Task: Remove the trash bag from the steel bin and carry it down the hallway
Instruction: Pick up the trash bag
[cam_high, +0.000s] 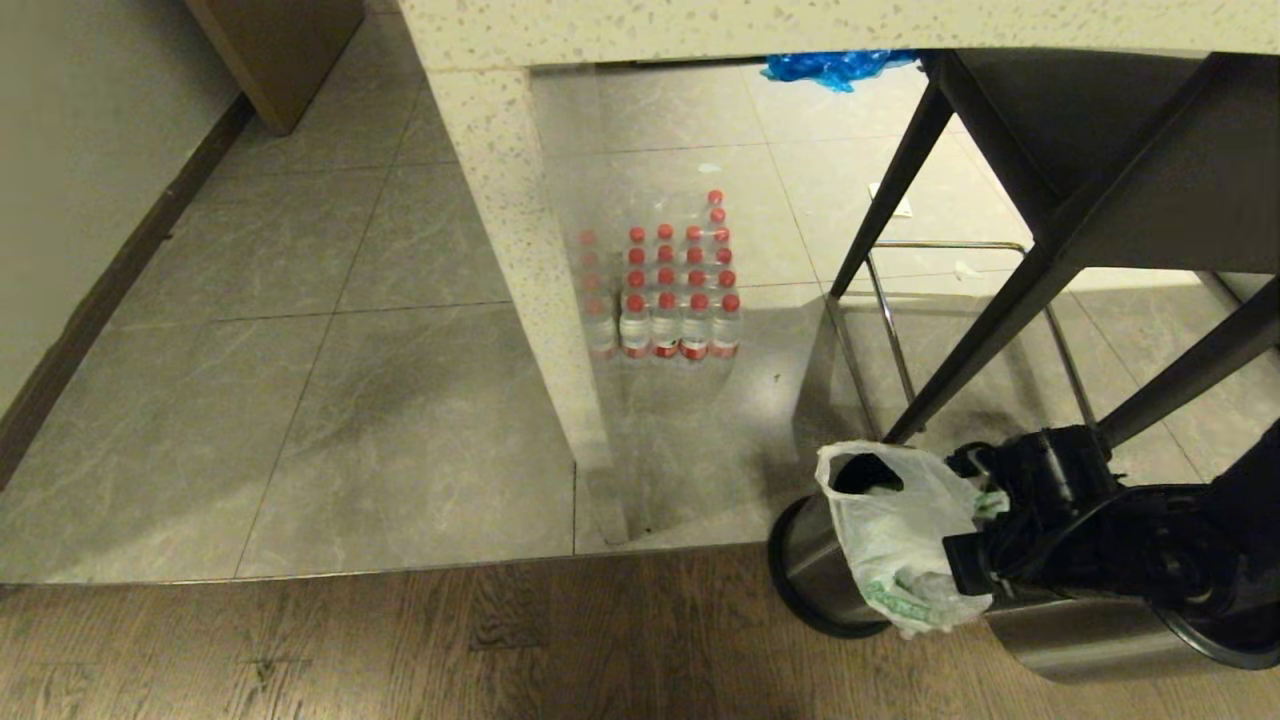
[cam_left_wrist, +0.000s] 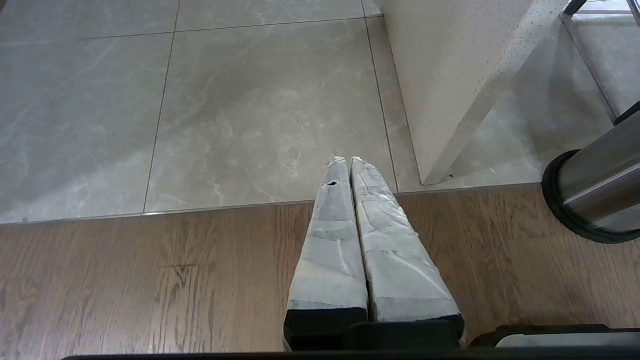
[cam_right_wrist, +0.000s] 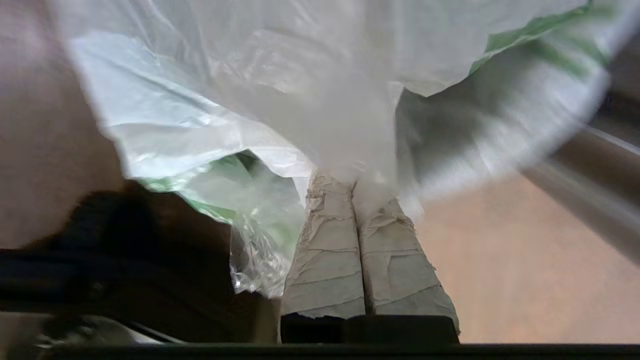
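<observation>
Gripping the trash bag: right pincer.

1. Trash bag: green print along the lower edge, at 6 o'clock on the bag; letters not legible.
2. Water bottles: labels unreadable.

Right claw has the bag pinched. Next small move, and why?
Probably lower a little, then let go: the right claw is shut on the trash bag, whose upper part hangs over the rim of the steel bin.
</observation>
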